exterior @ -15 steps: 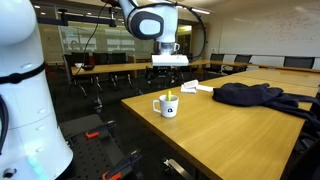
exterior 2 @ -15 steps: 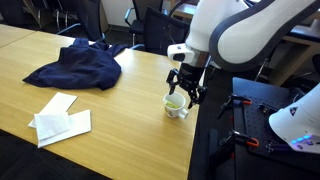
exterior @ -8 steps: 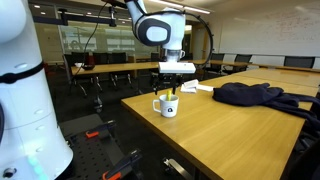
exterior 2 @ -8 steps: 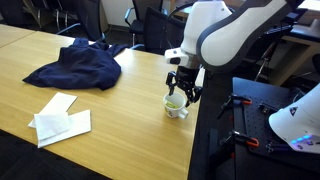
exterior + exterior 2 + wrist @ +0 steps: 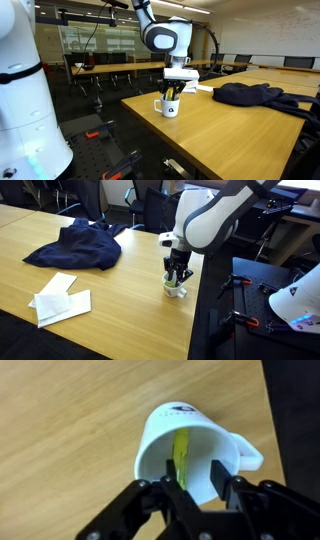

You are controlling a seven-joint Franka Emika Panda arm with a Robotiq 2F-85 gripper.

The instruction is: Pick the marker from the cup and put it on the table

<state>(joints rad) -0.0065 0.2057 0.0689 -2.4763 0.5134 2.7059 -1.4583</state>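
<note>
The white cup (image 5: 170,435) stands near the corner of the wooden table (image 5: 230,135), seen in both exterior views as a small cup (image 5: 167,107) (image 5: 178,290). A yellow marker (image 5: 181,452) leans inside it. My gripper (image 5: 201,480) reaches down into the cup's mouth, fingertips inside the rim. The marker lies against one finger, while a gap of white cup wall shows up to the other finger. The jaws stand partly closed, not clamped on the marker. In the exterior views my gripper (image 5: 172,92) (image 5: 177,276) covers the cup's top and the marker still shows between the fingers.
A dark blue cloth (image 5: 255,95) (image 5: 78,246) lies farther along the table. White papers (image 5: 62,298) rest near a table edge. The cup stands close to the table's edge (image 5: 195,305). Chairs and other tables fill the background.
My gripper has come down from above the cup into its mouth, and its jaws have narrowed from wide open. The cup has not moved.
</note>
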